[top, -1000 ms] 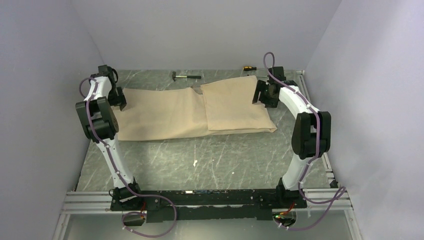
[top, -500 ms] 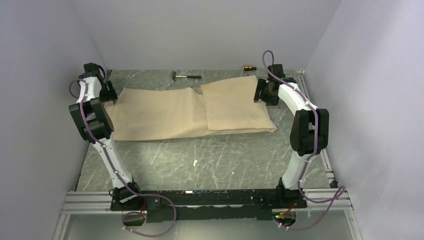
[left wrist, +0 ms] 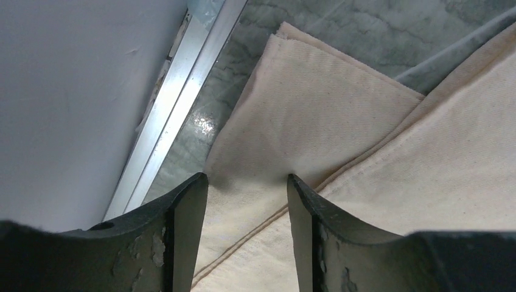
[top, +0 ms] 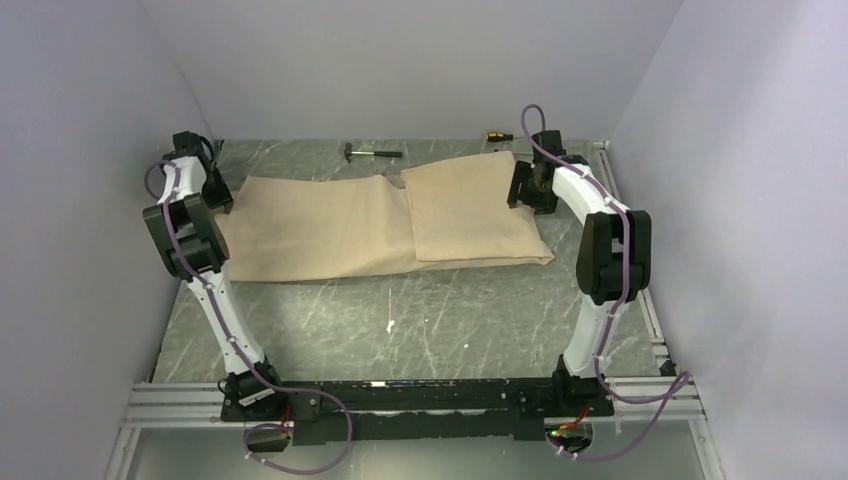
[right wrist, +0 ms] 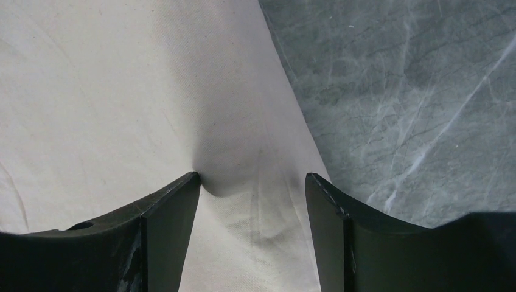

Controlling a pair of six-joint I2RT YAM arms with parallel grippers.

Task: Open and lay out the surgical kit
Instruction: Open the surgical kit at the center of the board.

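- Table (top: pixel 450 310): grey marbled top, walled on three sides, with both arm bases bolted to a black frame (top: pixel 420 395) at the near edge.
- Wrap cloth (top: pixel 330 225): a large beige sheet lying across the far half of the table. Its left part lies flat. Its right part is a folded, slightly raised panel overlapping the flat part near the middle.
- Left arm (top: pixel 195 250): rises from its base, leans out to the left wall, bends sharply at the elbow and reaches down to the cloth's far-left corner.
- Right arm (top: pixel 610 250): stands tall at the right side, folded at the elbow, with the forearm sloping down and inward to the far-right edge of the raised panel.
- Left gripper (left wrist: pixel 246 177): jaws parted and closing, tips down on a folded corner of the cloth, which lies between them beside the aluminium rail (left wrist: pixel 176 115).
- Right gripper (right wrist: pixel 252 176): jaws wide apart, gripping nothing. They straddle the cloth's edge, and the left fingertip presses a dimple into the fabric.
- Hammer (top: pixel 370 153): small and black-handled, on the bare table just beyond the cloth.
- Screwdriver (top: pixel 497 135): yellow-handled, at the far wall near the right wrist.
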